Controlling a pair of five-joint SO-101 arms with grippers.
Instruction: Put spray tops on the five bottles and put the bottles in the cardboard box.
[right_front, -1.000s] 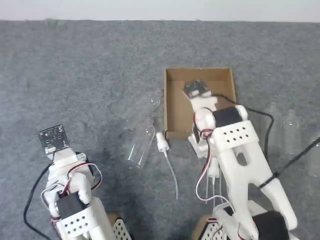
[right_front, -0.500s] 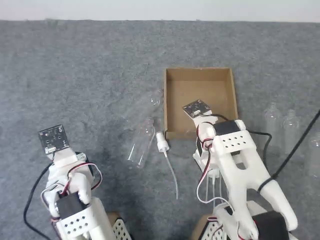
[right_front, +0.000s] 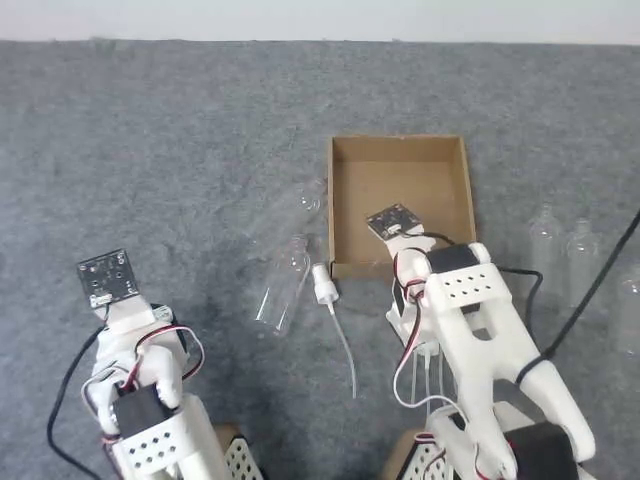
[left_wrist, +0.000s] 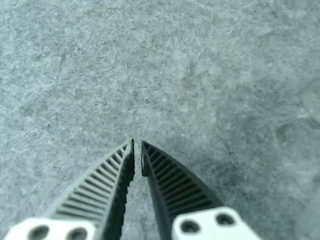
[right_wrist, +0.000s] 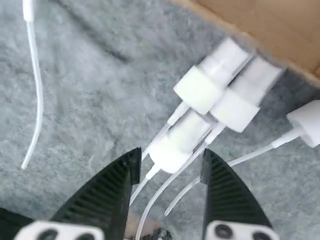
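The open cardboard box (right_front: 400, 200) stands mid-table with nothing in it. Left of it two clear bottles lie on their sides, one (right_front: 283, 283) nearer and one (right_front: 300, 205) farther. A white spray top (right_front: 322, 283) with a long tube lies beside the nearer bottle. My right gripper (right_wrist: 170, 160) is open just over a cluster of several spray tops (right_wrist: 210, 82) by the box's near wall (right_wrist: 270, 25); one top (right_wrist: 177, 142) lies between the fingers. My left gripper (left_wrist: 137, 146) is shut and holds nothing, low over bare carpet at the near left.
Three clear bottles stand upright right of the box (right_front: 543, 235), (right_front: 582, 250), (right_front: 630, 300). Grey carpet covers the table (right_front: 150, 150). The right arm's cable (right_front: 590, 300) runs across the right side. The far left is open floor.
The right arm has pulled back from over the box to its near wall, down towards the spray tops. The left arm has not moved.
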